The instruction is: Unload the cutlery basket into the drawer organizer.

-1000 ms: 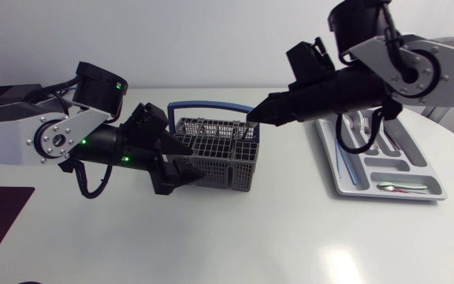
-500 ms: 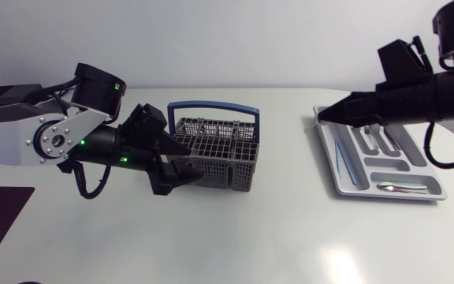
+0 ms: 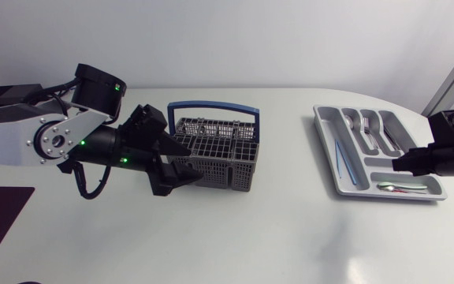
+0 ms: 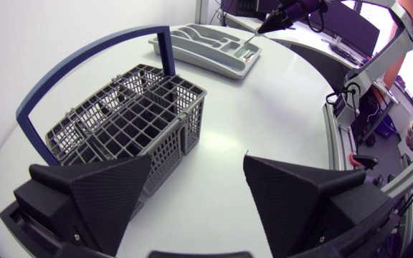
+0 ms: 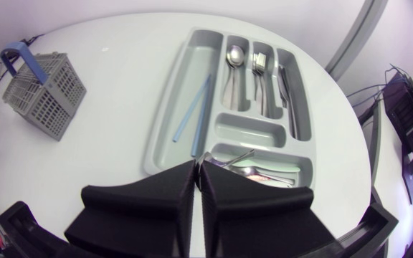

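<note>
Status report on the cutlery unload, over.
Left gripper open beside cutlery basket. Right gripper shut over drawer organizer. No obstruction seen between them.

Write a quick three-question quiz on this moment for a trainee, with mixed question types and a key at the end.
1. True or false: the left gripper is open beside the basket.
2. Multiple choice: what lies in the long compartment of the cutlery tray on the side nearest the basket?
A. a blue stick
B. a knife
C. a sponge
3. Fill in the missing word: the basket's handle is ___ in colour.

Key: 1 true; 2 A; 3 blue.
</note>
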Action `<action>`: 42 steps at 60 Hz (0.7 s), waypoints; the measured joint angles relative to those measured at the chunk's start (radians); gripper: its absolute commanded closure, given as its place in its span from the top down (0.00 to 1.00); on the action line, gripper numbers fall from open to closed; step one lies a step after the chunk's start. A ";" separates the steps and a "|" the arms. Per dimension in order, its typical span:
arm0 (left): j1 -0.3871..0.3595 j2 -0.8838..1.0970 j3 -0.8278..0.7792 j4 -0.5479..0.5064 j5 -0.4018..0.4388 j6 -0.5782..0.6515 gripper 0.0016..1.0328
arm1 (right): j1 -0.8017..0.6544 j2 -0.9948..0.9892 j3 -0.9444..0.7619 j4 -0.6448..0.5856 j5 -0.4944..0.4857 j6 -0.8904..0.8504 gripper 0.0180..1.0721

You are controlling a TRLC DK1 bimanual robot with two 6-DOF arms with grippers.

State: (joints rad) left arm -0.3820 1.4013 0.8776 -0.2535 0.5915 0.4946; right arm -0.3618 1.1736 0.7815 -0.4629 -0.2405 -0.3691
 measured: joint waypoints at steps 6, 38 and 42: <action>-0.003 0.000 0.000 -0.001 -0.001 0.000 0.92 | -0.055 0.035 -0.029 0.051 0.014 -0.028 0.08; 0.022 -0.014 0.000 -0.044 -0.001 0.001 0.92 | -0.182 0.360 -0.023 0.283 0.081 -0.055 0.29; 0.039 -0.023 0.000 -0.045 -0.001 0.004 0.92 | -0.183 0.391 -0.013 0.296 0.081 -0.055 0.44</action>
State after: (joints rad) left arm -0.3428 1.3785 0.8776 -0.2981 0.5903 0.4988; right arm -0.5453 1.5642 0.7685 -0.1673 -0.1593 -0.4236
